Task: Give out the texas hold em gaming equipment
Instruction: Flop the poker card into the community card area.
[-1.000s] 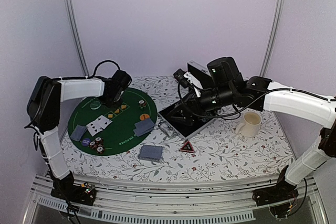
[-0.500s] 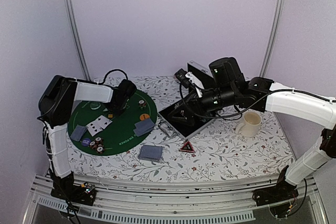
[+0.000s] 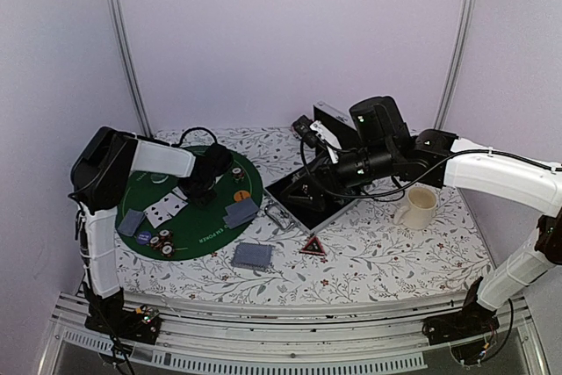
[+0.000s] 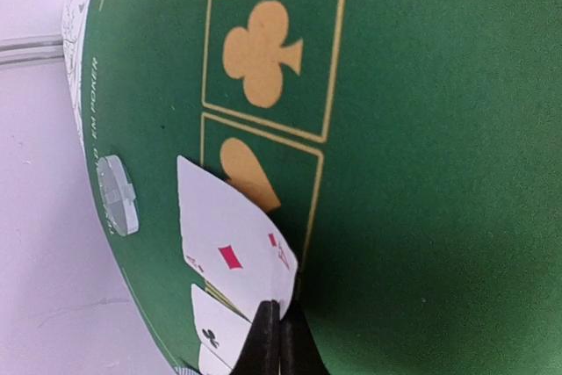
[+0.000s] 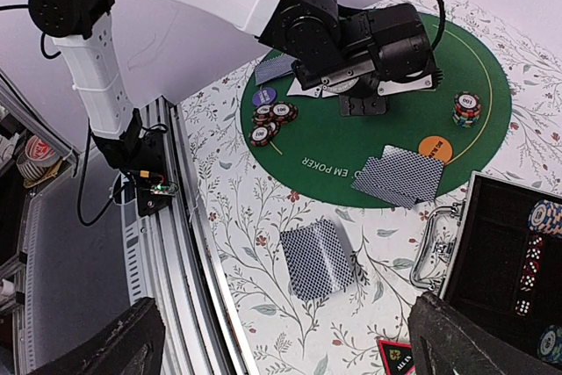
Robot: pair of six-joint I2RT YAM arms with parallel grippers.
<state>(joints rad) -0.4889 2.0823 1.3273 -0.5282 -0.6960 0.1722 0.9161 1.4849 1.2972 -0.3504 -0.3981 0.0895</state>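
Observation:
A round green poker mat carries face-up playing cards, two face-down pairs, striped poker chips, a chip stack and the orange button. My left gripper is low over the mat, shut on the edge of a face-up ace of diamonds, which curls up off the felt beside a club card. My right gripper hangs open high above the table. The face-down deck lies below it. More chips sit in the case.
The open silver case lies right of the mat, its handle towards the deck. A cream mug stands at the right. A small red-and-black triangle lies near the deck. A clear disc rests at the mat's edge.
My left arm has lowered almost straight, bringing the gripper down next to the face-up cards. The right arm has barely moved.

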